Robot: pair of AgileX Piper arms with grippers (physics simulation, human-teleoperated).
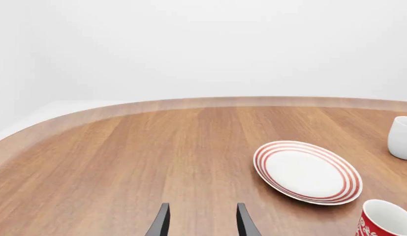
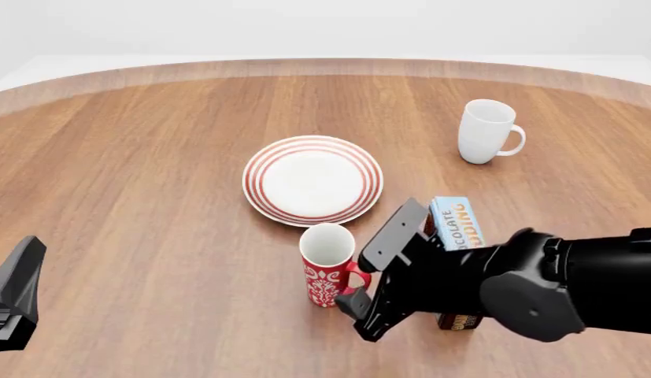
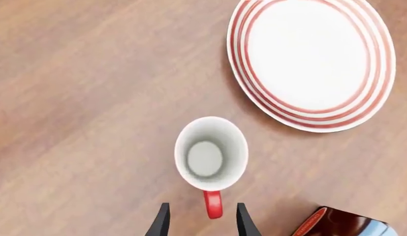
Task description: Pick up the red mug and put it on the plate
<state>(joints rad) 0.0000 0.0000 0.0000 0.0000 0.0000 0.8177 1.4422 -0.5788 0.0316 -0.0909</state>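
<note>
Straddling the red mug's (image 3: 210, 155) handle, the released right hand (image 3: 203, 216) has bare table (image 2: 146, 157) leftward, the plate (image 2: 312, 180) just beyond.

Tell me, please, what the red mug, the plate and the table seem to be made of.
The red mug looks like glazed ceramic: smooth red wall with a white pattern and a white inside. The plate also looks like glazed ceramic, white with red rings at its rim. The table seems wood or wood veneer: brown grain in plank-like strips, satin finish. These are renders, so this is only appearance.
</note>
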